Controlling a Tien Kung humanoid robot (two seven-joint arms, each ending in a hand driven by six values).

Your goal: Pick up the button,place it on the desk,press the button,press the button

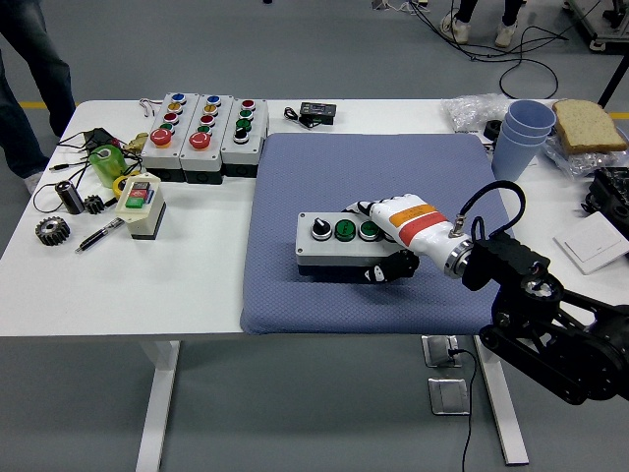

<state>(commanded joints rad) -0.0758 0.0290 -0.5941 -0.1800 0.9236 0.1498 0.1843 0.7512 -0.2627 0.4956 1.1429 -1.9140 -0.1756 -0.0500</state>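
- A grey rectangular button box with a black base (339,243) sits on a blue-grey textured mat (324,177), a little to the near side of the mat's middle. Its top carries a black knob at the left end and 2 green round buttons to the right of it.
- The robot's right hand (391,244), white with an orange and a red band near the wrist, is wrapped around the right end of the box. Some fingers lie over the top and dark fingertips (378,273) curl against the near side, so the hand holds the box.
- The black right arm (550,315) enters from the lower right corner. A black cable loops above its wrist.
- The left arm is out of view.
- The mat covers the centre of a white table (197,285).
- At the far left of the table stand 3 more grey button boxes (203,134) side by side, with red, green, blue and yellow buttons.
- Just in front of them is a small cream switch box (141,204) with a red and a green button.
- Near it lie a green tape roll (105,165), a black pen (99,235) and a dark metal gear (52,231).
- At the far right are stacked pale blue cups (518,138), and beside them a slice of bread (588,125) in clear plastic.
- A person's legs in dark trousers (34,69) stand beyond the table's left end.
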